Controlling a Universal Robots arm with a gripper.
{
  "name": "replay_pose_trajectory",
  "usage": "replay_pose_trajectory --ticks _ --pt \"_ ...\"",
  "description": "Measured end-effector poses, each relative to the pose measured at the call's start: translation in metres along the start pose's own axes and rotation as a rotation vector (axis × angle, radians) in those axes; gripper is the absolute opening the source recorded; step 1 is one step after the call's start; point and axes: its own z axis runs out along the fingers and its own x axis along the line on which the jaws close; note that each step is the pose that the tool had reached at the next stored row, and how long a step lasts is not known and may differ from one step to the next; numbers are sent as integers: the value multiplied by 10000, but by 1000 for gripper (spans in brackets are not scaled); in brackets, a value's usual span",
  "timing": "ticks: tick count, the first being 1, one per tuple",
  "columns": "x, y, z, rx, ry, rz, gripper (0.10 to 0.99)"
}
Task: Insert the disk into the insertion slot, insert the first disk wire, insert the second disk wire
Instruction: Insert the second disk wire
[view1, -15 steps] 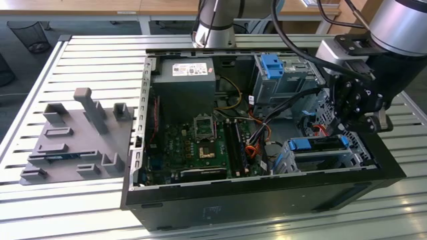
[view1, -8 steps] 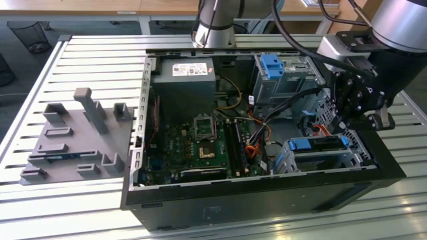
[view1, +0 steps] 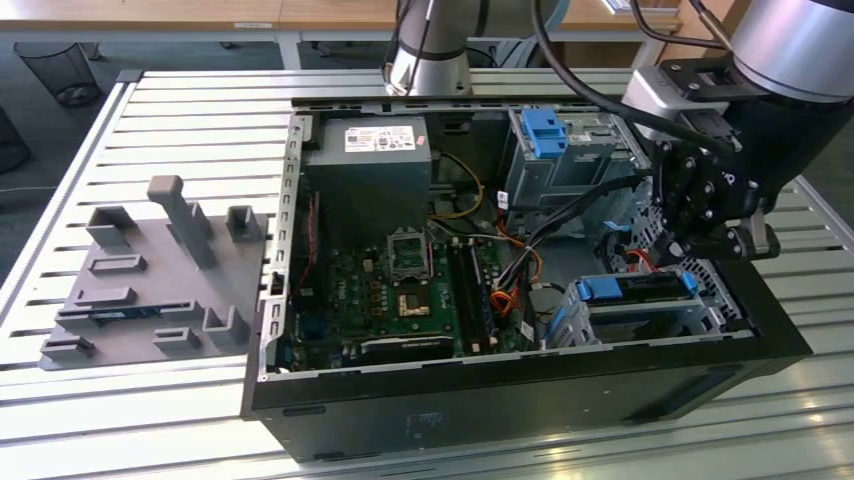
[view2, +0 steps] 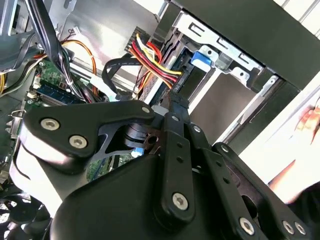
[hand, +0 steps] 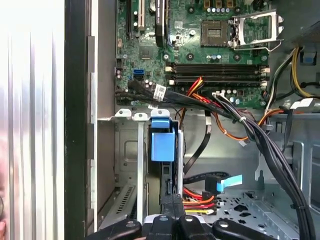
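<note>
The disk sits in the insertion slot, at the computer case's near corner on the exterior view's right. The gripper hovers just above it, jaws drawn together. The disk is probably rigid, dense and shock-sensitive, best held by its blue frame's edges.

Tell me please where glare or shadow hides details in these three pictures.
In the first wrist view, the slatted table is burnt out to white, while the motherboard is evenly lit; in the second wrist view, the table is also washed out; in the exterior view, it shines mildly and the computer case is dimmer inside but readable.
</note>
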Motion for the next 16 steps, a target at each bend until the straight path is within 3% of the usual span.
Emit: replay_pose_trajectory --ticks 4,8,16 --pt "-5 81 -3 0 -16 1 106" --pt "-22 147 -12 0 -88 3 106" --pt "-105 217 -27 0 -132 4 106"
